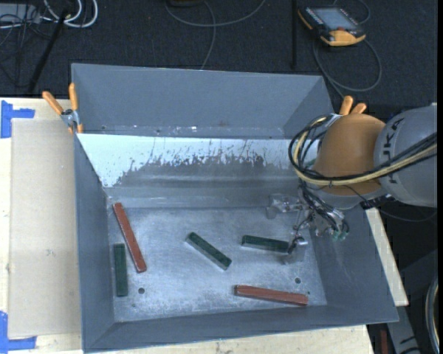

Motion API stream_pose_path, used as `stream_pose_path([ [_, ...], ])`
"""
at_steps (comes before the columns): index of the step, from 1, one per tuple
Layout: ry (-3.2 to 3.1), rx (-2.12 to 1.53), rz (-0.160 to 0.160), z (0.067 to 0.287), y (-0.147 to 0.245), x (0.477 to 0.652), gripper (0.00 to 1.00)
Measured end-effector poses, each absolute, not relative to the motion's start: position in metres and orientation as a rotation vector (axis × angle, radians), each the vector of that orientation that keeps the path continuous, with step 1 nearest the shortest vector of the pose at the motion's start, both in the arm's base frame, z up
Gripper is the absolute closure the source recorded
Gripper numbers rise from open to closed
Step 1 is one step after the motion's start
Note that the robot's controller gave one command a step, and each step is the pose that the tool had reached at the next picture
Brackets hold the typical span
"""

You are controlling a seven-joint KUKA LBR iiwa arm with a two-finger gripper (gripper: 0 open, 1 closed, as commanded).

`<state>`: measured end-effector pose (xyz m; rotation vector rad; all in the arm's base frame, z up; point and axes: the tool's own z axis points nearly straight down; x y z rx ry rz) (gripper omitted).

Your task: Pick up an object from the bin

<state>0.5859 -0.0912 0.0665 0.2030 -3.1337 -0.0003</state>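
Down on the right side of the grey bin, the claw sits low over the floor at the right end of a dark green bar. This bar lies flat and nearly level across the view, and its right tip lies under the claw. Whether the claw is open or closed, and whether it has hold of the bar, cannot be told, because the metal parts there blur together. Above it, the arm reaches in from the right, with a rounded orange cover at its wrist and looped cables around it. A second green bar lies slanted near the middle of the floor, apart from the first. A red-brown bar lies near the front wall, below the claw and clear of it. Well away on the left, a longer red-brown bar lies slanted, and a short green bar lies upright in the view just beside its lower end.
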Motion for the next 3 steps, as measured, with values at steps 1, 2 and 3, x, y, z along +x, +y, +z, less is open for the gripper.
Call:
stream_pose_path([
  [1,-3.136,0.205,0.0,0.07,-0.091,0.587,1.0],
  [2,-3.15,-0.037,-0.001,0.197,-0.059,0.589,1.0],
  [3,-3.153,0.014,0.002,0.338,-0.06,0.597,1.0],
])
